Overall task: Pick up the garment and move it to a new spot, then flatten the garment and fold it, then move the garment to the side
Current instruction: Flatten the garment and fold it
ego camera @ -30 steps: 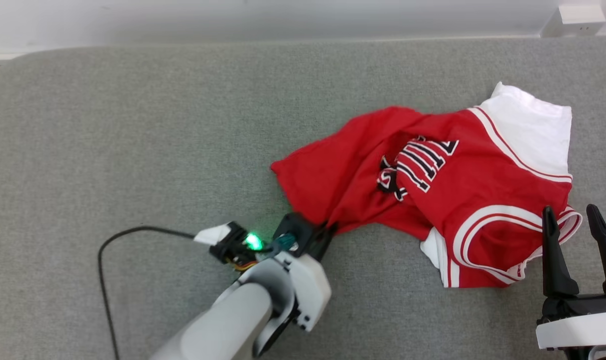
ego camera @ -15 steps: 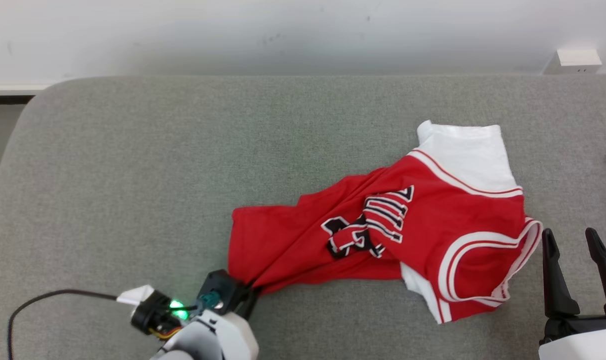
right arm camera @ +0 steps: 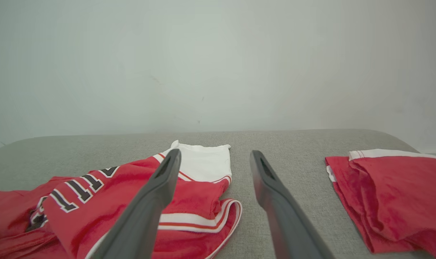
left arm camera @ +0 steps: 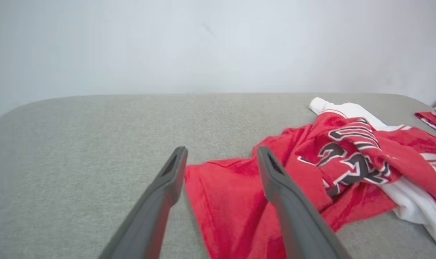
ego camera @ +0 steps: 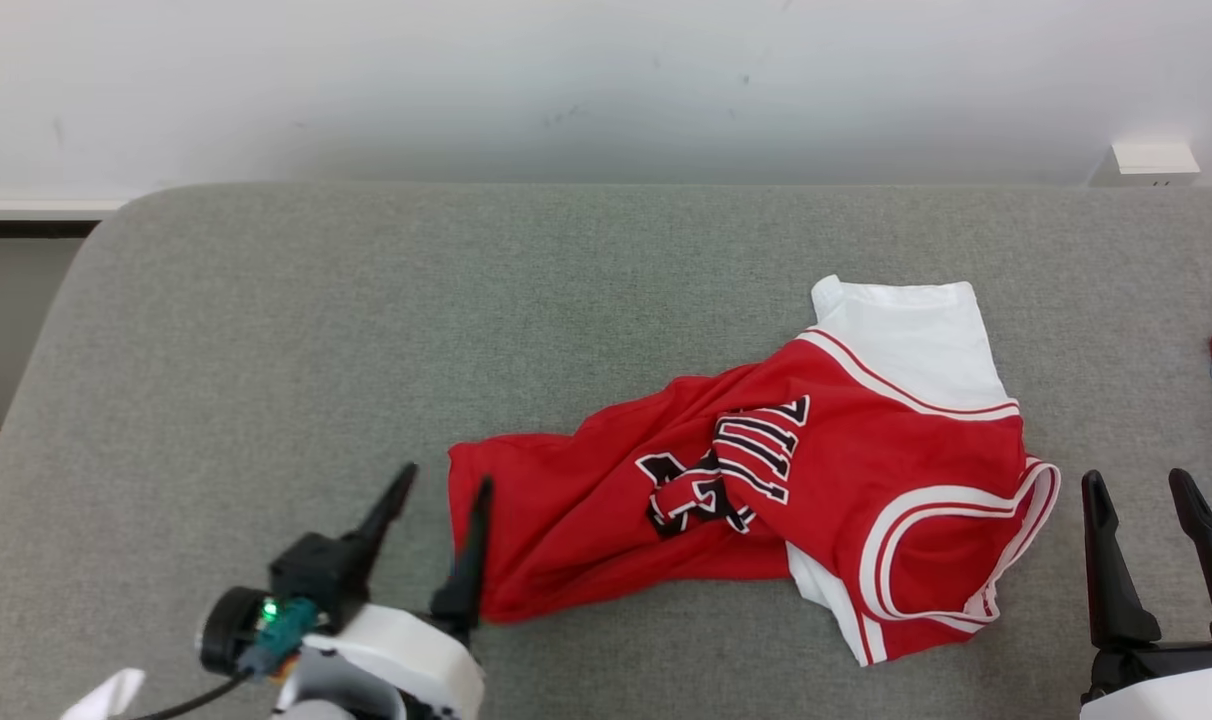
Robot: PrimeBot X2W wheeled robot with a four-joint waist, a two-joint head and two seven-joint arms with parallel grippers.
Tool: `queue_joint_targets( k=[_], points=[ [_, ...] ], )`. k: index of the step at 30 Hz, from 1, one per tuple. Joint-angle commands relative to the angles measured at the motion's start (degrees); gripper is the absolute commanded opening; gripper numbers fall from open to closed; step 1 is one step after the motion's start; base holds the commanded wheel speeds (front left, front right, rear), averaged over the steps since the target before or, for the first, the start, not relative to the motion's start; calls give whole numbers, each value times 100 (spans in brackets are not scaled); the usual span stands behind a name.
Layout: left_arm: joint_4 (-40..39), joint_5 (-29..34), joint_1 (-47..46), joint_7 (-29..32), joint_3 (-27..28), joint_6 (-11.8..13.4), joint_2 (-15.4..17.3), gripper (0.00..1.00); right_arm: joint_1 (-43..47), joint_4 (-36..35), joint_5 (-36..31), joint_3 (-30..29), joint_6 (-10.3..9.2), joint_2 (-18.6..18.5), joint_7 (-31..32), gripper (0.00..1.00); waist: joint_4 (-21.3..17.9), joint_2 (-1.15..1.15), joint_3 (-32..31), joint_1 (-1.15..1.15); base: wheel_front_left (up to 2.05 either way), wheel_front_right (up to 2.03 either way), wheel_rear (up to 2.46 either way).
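I see the red jersey (ego camera: 866, 470) lying crumpled on the grey worktop (ego camera: 266, 350), right of the middle in the head view. Its white part points toward the pale wall (ego camera: 566, 80), and the black-and-white lettering is bunched in a fold near its centre. The white-striped edge of the jersey curves round on the right, nearest my right arm.

My left claw (ego camera: 447, 476) stands wide and grips nothing. It sits at the left end of the jersey, and in the left wrist view the red corner of the cloth lies between its two fingers (left arm camera: 275, 187). I cannot tell whether either finger touches the fabric.

My right claw (ego camera: 1136, 477) is also spread wide and empty, just beside the striped edge and apart from it. In the right wrist view its fingers (right arm camera: 153, 194) point toward the wall, with the jersey to their left.

A second red garment (right arm camera: 383, 194) with a white edge lies folded at the right end of the worktop, well apart from the jersey. A small white box (ego camera: 1154, 160) sits at the foot of the wall.
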Motion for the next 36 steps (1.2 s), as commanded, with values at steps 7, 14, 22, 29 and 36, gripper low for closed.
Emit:
queue_joint_targets(
  k=[7,14,22,29,36],
  points=[
    [-235,215,65,-502,695,445,161,100,-2,-187,-80,41,-15,-69,123,100,65,0,3,0,0,0,0],
    [-279,295,205,-544,817,419,266,100,-3,-253,-48,9,-15,-77,178,100,65,0,9,0,0,0,0],
    [-229,353,177,-546,796,391,333,100,-15,-237,-19,7,-15,-83,165,100,59,0,25,0,0,0,0],
    [129,408,-726,-93,475,-90,228,100,-163,-315,0,-6,-15,-111,158,100,83,0,331,0,0,0,0],
    [1570,4,-1510,830,88,-809,-145,100,-336,-205,56,96,-15,-129,112,100,-41,0,610,0,0,0,0]
  ],
)
